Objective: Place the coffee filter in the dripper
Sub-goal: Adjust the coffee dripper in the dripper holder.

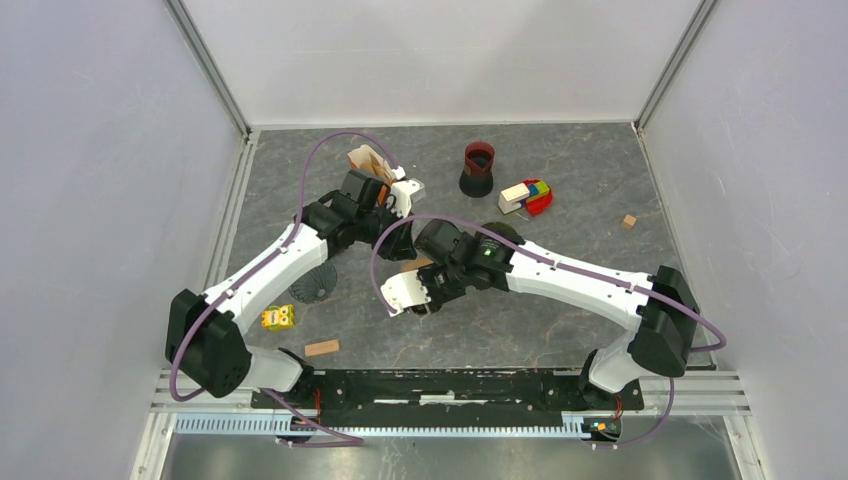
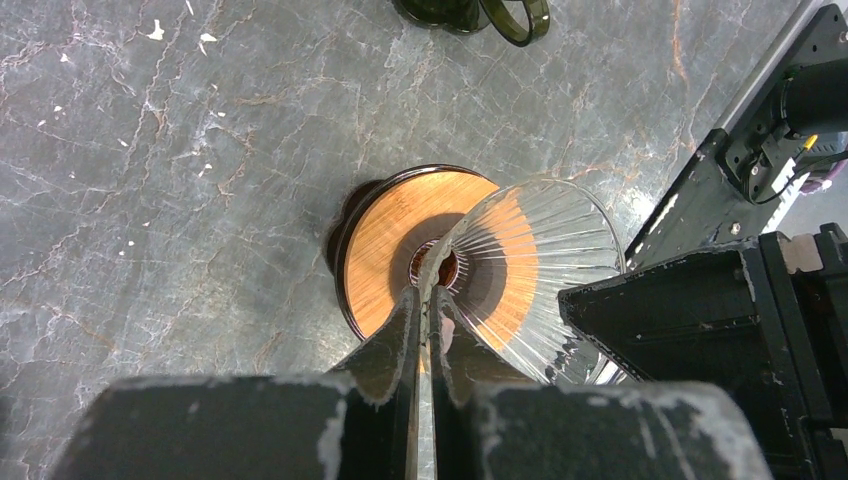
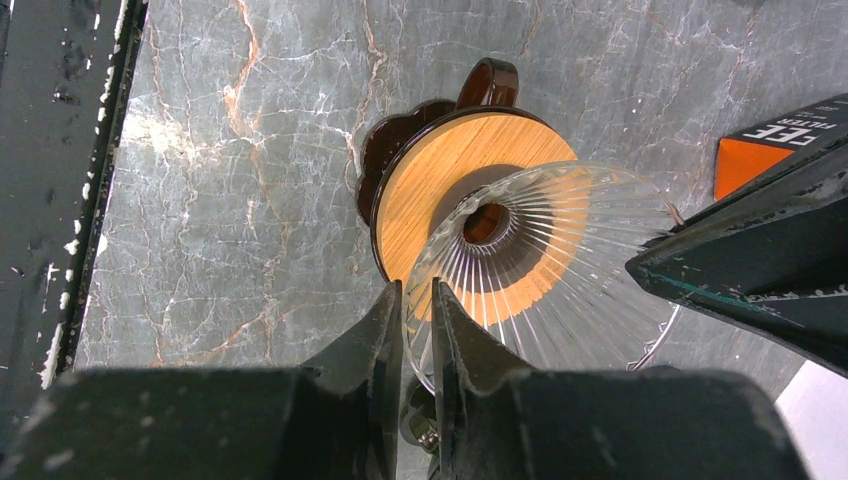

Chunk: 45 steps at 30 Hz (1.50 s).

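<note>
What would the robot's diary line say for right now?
left gripper: shut on dripper rim | right gripper: shut on same rim | dripper: upright, empty

The dripper [image 2: 480, 260] is a clear ribbed glass cone set in a round wooden collar on a dark brown base with a loop handle. It stands on the grey table, wide mouth up, and you can see down through the glass to the hole at the bottom. Its rim is pinched by the left gripper [image 2: 428, 300] and the right gripper [image 3: 417, 300]. The filter [image 1: 368, 160] looks like brown paper, toward the back and left of centre, well apart.
</note>
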Each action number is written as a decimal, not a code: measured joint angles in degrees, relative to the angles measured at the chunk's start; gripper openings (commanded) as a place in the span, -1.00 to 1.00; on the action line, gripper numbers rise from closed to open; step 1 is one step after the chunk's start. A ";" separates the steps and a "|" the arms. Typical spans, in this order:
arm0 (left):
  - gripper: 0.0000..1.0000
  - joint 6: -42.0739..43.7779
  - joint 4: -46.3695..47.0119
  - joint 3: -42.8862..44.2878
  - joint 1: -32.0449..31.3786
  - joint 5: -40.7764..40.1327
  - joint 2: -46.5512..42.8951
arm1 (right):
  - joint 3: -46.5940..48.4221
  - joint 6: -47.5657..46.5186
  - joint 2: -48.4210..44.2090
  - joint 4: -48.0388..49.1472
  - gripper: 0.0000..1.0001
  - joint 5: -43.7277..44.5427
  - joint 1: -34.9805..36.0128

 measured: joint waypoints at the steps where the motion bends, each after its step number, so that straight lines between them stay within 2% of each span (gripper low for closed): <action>1: -0.95 0.00 0.00 -0.02 0.00 -0.07 -0.02 | 0.07 0.00 0.07 0.04 -0.66 0.00 0.00; 26: -0.95 0.00 5.22 -4.04 0.04 0.02 -2.01 | 0.87 -0.42 0.61 -0.33 -1.00 -0.04 0.00; 45: -0.95 0.00 9.09 -7.21 0.07 0.04 -3.80 | 0.96 -0.31 1.14 -0.28 -1.00 -0.09 0.00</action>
